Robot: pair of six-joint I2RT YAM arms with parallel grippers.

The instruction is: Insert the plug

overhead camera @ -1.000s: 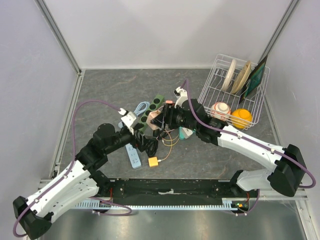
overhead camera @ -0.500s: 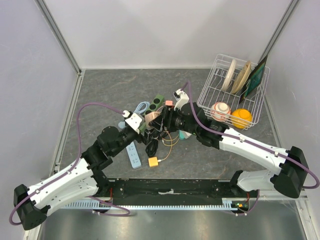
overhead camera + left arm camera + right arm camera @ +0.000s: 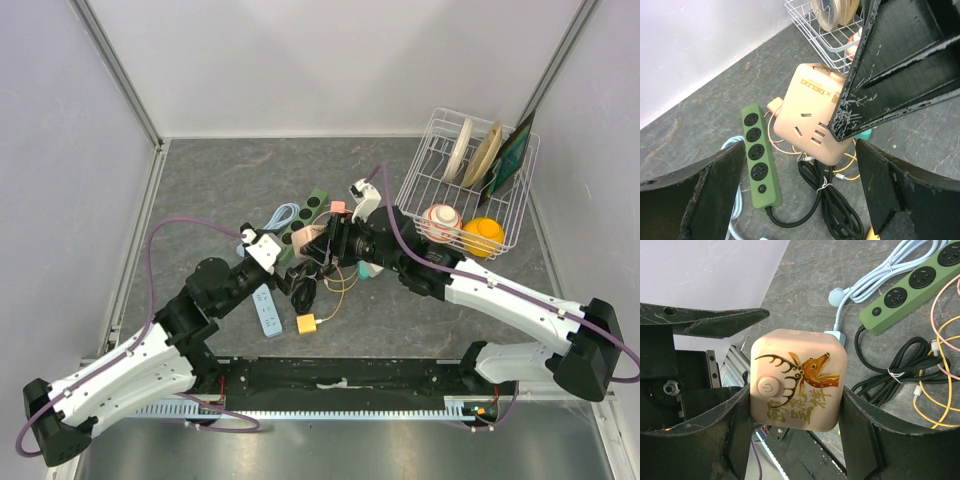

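Note:
My right gripper (image 3: 797,390) is shut on a pink cube socket (image 3: 797,380) with a deer print and a power button, held above the table. In the left wrist view the cube (image 3: 812,120) shows its socket face. My left gripper (image 3: 800,200) stands open just before the cube with nothing between its fingers. Below lie a green power strip (image 3: 757,155) and its bundled black cord (image 3: 840,200). The plug itself is hidden. From above, the left gripper (image 3: 288,268) and the right gripper (image 3: 315,245) meet over the green power strip (image 3: 305,220).
A white wire dish rack (image 3: 415,190) with plates, a red-and-white bowl and a yellow-orange bowl stands at the back right. Around the cord lie a yellow adapter (image 3: 306,323), a white strip (image 3: 267,310), a light-blue cable (image 3: 284,214) and thin yellow and pink cables (image 3: 345,285).
The left wrist has risen a little. The right gripper still holds the cube and has shifted only slightly.

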